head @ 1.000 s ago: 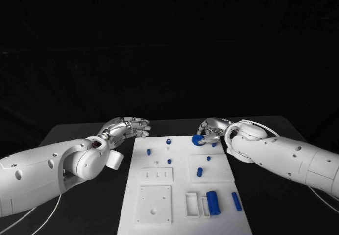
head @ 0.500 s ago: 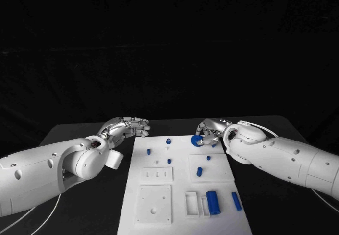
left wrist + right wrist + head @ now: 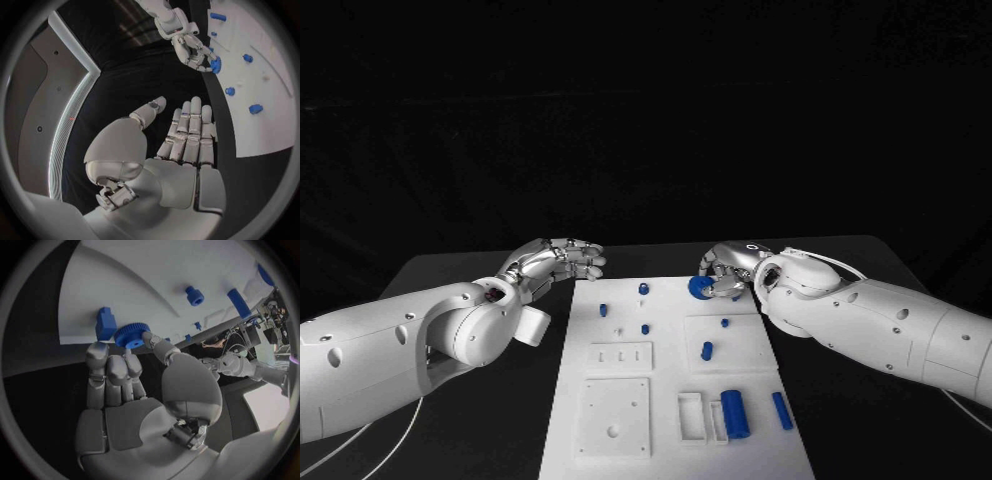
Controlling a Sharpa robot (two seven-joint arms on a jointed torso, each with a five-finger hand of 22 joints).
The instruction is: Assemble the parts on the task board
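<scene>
Now your right hand (image 3: 727,270) has stayed almost still near the far right corner of the white board (image 3: 625,440), holding the blue toothed wheel (image 3: 701,287); a second ago the wheel sat in almost the same spot. You hold it pinched between thumb and fingertips (image 3: 150,338), just above the board's far edge, close beside a small blue block (image 3: 105,323) standing there. You have not carried the wheel anywhere new yet, so the placing step is still to come.

Your left hand (image 3: 560,262) has not moved: it hovers off the board's far left corner, over the black worktop (image 3: 444,275), fingers lying loosely together and holding nothing. Other blue pieces stay where they were, among them the big cylinder (image 3: 736,414) near you.
</scene>
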